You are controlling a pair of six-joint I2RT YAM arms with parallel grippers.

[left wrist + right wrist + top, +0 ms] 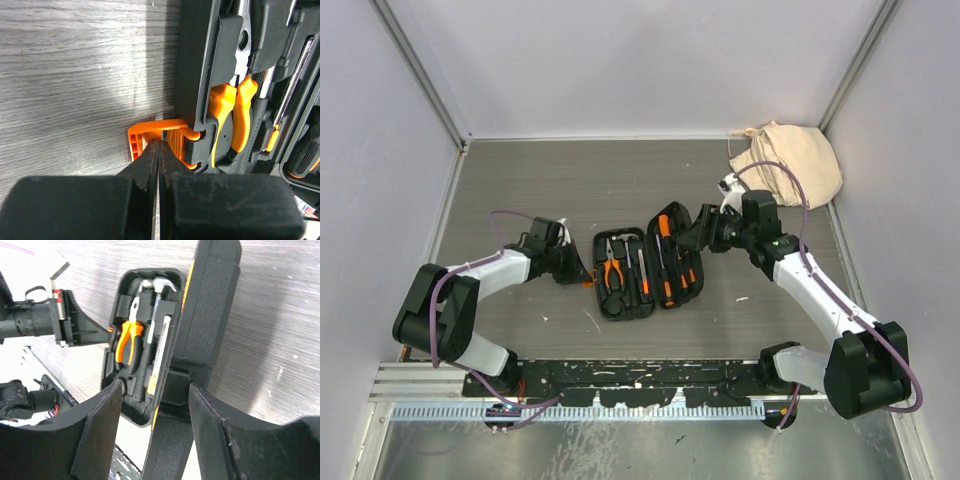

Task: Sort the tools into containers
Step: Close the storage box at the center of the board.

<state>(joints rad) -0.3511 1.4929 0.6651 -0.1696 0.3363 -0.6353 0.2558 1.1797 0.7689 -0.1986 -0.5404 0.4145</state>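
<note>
While the tool case (640, 270) lies open at mid-frame, the left gripper (158, 150) has its fingers pressed together at its orange latch (150, 134). The right gripper (156, 385) stands spread astride the raised lid (210, 305)

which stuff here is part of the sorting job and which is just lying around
Job: black tool case, orange latch, pliers, hammer, screwdrivers, left gripper, right gripper.
Lying about: beige cloth bag.
</note>
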